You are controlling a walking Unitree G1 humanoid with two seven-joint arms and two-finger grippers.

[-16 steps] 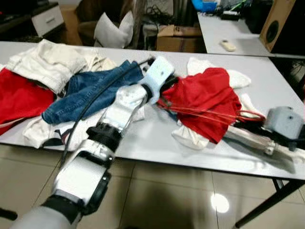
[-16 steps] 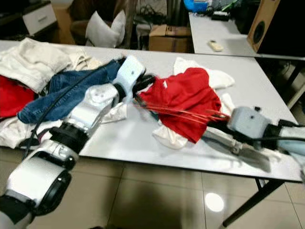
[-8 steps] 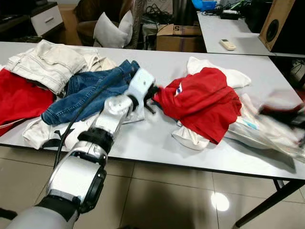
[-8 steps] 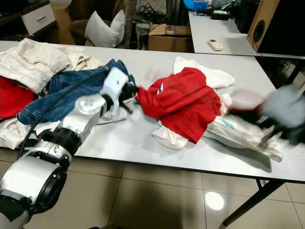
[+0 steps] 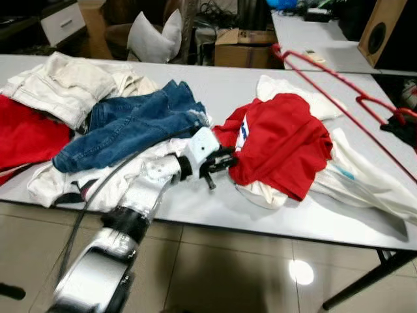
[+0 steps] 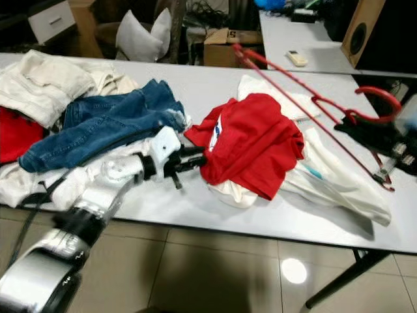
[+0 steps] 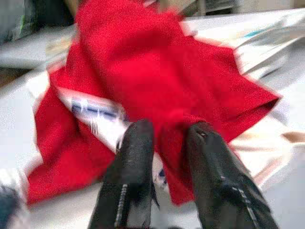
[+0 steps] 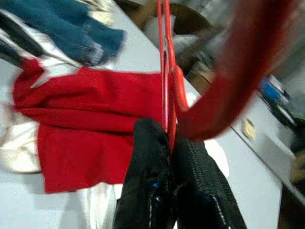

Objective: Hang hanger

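The red shirt (image 5: pixel 280 140) lies crumpled on the grey table (image 5: pixel 228 85), and everything else can be placed from it. The red hanger (image 6: pixel 306 107) is lifted in the air above and to the right of the shirt, clear of the table, its long wires slanting from behind the shirt down toward the table's right end. The right gripper (image 6: pixel 381 137) hangs to the right of the shirt; its two black fingers (image 8: pixel 152 181) are pressed together on the hanger's wire just below the hook, so the hanger stretches away from the fingertips.

The left gripper (image 5: pixel 221 163) sits at the shirt's left edge, low over the table. Its fingers (image 7: pixel 136 157) stand slightly apart with a fold of red cloth between them.

Blue jeans (image 5: pixel 130 124) lie left of the shirt, behind the left arm. White garments (image 5: pixel 365 182) spread out from under the shirt to its right, and cream trousers (image 5: pixel 58 85) lie well to the left beyond the jeans.
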